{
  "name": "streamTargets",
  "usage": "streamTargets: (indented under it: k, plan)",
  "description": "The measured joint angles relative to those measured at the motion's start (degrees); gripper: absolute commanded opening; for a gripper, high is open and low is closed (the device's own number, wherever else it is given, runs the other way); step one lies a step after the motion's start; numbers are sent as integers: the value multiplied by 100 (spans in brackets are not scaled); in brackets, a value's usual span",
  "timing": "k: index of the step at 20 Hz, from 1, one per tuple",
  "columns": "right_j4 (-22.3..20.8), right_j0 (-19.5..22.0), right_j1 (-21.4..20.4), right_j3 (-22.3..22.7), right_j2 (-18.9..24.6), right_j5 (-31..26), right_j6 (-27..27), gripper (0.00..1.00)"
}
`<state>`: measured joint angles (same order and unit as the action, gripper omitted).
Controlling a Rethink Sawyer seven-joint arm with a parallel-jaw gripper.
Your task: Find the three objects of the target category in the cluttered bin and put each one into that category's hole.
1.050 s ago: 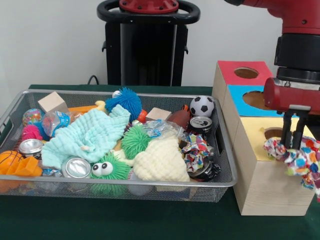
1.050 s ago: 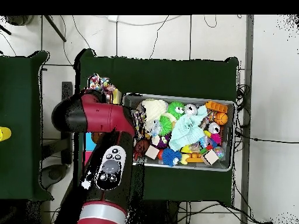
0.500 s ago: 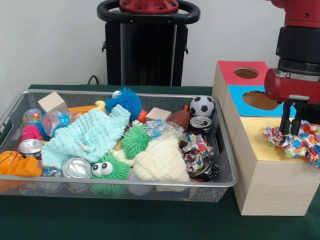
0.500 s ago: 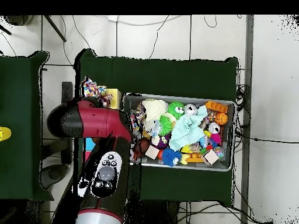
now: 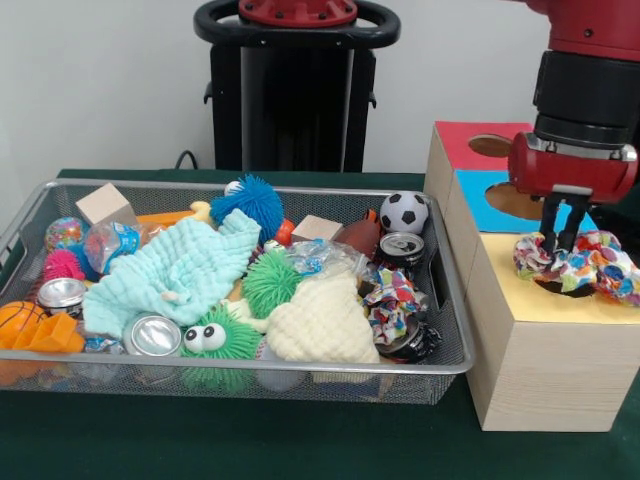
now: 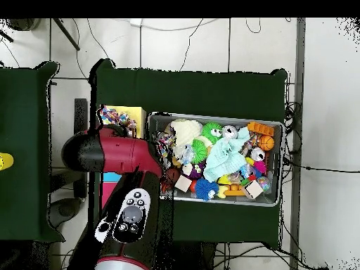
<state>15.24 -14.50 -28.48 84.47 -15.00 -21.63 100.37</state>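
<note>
End effector [image 5: 557,243] at right of the front view, fingers closed on a multicoloured patchwork cloth [image 5: 575,264]. The cloth lies bunched over the hole in the yellow top [image 5: 560,300] of the wooden sorting box [image 5: 545,370], sagging partly into the opening; most of its bulk sits on the surface. In the overhead view the cloth [image 6: 111,115] shows at upper left on the yellow panel, with the red arm [image 6: 105,151] just below it.

Behind the yellow section: a blue panel [image 5: 490,212] with a round hole, then a red panel [image 5: 470,135] with a smaller round hole. Both are partly hidden by the arm.

Wire mesh bin [image 5: 250,378] fills the left and centre of the frame, just beside the box on the green table [image 5: 250,440]. Crowded. A second patchwork cloth [image 5: 392,305], crumpled, sits at the bin's right end, near a black drinks can [image 5: 403,246] and a small soccer ball [image 5: 404,212]. A pale yellow waffle-textured cloth [image 5: 320,320] lies at centre front; a mint muslin cloth [image 5: 180,270] is spread to its left. Rubbery spiky balls: blue [image 5: 250,200], green [image 5: 270,282], and a green one with googly eyes [image 5: 215,340]. Wooden cube [image 5: 104,205] at upper left, orange basketball [image 5: 18,318] at far left.
</note>
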Motion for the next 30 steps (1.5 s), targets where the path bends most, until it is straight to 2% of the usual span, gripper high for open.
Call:
streamTargets:
  k: [13,30]
  plan:
    - [0,6,-22,124,27,209,0,0]
    - [236,6,298,37,69,555,0,0]
